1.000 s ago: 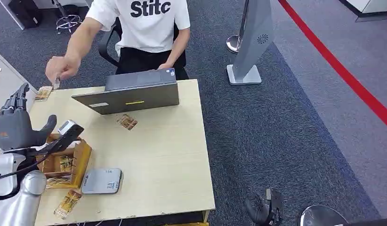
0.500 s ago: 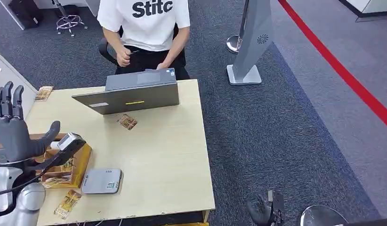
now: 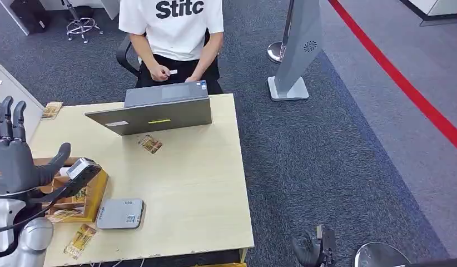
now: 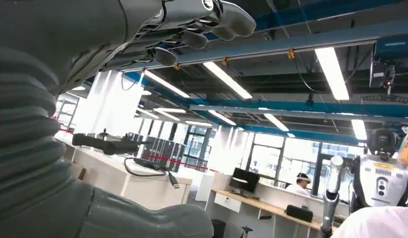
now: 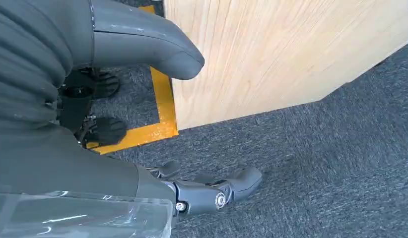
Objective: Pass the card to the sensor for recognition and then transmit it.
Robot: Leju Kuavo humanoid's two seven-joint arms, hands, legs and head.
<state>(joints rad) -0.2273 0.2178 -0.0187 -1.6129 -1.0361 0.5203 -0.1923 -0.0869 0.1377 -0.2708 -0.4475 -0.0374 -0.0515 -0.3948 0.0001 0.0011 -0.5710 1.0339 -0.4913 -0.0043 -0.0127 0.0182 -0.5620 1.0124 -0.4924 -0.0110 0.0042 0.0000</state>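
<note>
The left hand was raised beside the counter, fingers spread and empty. The right hand hung low, holding nothing. Cards lay in the wooden box; the next pick should pinch one cleanly, then hold it flat over the sensor.

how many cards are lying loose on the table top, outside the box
3. One card lies just in front of the laptop, one at the far left corner, one at the near left edge. More sit in the wooden box; the robot hand may hide others.
</note>
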